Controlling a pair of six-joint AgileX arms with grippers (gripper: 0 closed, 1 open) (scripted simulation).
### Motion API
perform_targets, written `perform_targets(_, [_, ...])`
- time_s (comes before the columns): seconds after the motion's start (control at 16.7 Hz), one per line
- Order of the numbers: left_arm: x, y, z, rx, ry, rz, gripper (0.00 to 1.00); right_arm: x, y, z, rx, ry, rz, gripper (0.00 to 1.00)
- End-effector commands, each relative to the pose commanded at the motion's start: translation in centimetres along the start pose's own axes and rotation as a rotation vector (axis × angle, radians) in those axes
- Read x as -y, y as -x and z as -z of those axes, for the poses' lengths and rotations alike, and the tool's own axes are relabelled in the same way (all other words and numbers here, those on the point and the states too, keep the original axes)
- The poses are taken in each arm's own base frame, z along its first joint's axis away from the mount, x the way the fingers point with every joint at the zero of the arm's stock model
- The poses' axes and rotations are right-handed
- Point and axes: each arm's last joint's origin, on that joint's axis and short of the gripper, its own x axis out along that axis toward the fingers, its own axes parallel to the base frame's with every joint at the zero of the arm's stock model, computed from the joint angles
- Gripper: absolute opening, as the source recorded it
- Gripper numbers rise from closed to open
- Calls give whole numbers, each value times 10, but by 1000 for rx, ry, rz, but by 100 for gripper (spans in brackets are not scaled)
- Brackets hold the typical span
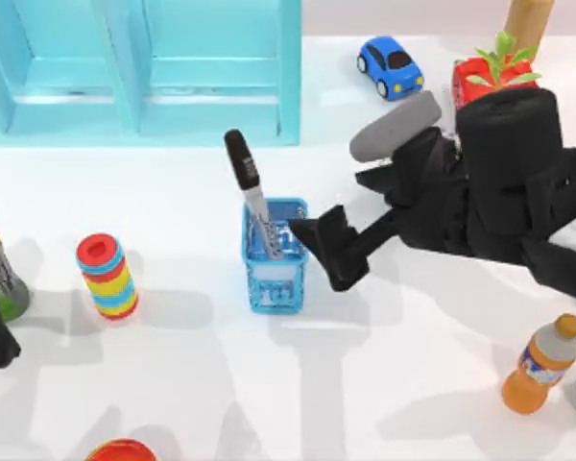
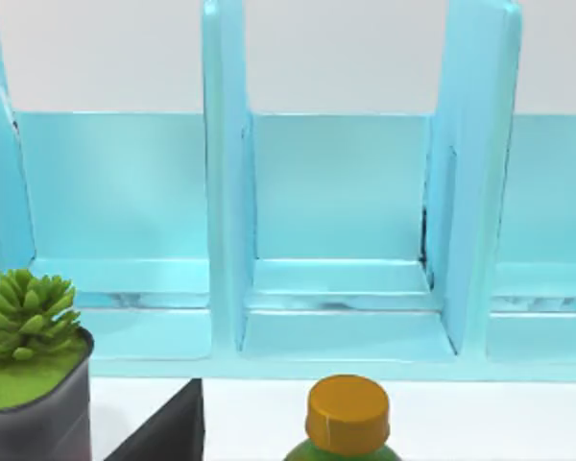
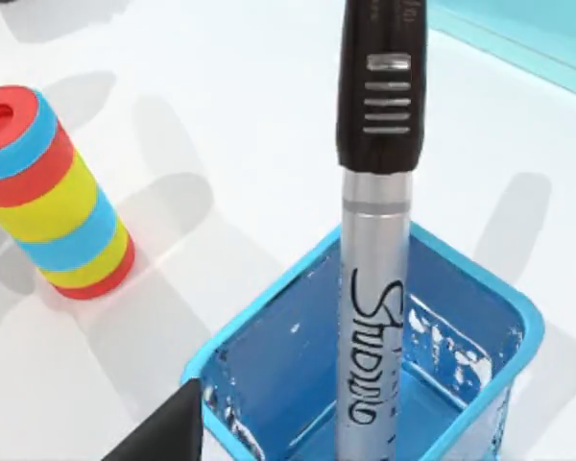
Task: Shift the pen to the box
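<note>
- Standing upright in the blue mesh basket is the pen, black cap end up, silver barrel going down inside; right wrist view is showing the pen near the basket's middle, leaning a little toward the back of the table.
- Right gripper is sitting just beside the basket's right wall, fingers looking spread and not clamping anything – pen is standing free of them.
- Step in hand, as I'm reading it: pick-up is still to come, gripper is at the reach/approach stage w/ pen still in the basket.
- Next move is calling for going on left to the pen and closing the fingers on it w/o clipping the basket rim or nudging the tall pen, since it's top-heavy-looking and could tip the light basket.
- Left arm is parked at the table's left edge; its wrist cam is looking at the light-blue shelf unit, an orange-capped green bottle and a potted succulent. Can't tell its finger state.
- Nearby, striped can is standing well left of the basket, orange drink bottle well apart at the right – neither is in the way.
</note>
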Motion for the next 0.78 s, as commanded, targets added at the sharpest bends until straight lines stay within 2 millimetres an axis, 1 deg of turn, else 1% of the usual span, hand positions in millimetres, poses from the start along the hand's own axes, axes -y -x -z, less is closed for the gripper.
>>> perform_targets(0.06, [0,0,0,0,0,0,100,-1,-8,3,-22,-2,-9,100])
perform_targets(0.18, [0,0,0,0,0,0,100,-2,-17,8,-49,-5,-17,100])
perform_targets(0.48, [0,0,0,0,0,0,100,-1,-17,9,-52,-8,-13,100])
perform_targets(0.6, [0,0,0,0,0,0,100,-1,-21,7,-48,-6,-16,100])
perform_targets(0.66, [0,0,0,0,0,0,100,-2,-27,6,-45,-4,-17,100])
perform_targets(0.78, [0,0,0,0,0,0,100,-2,-47,4,-44,-3,-19,100])
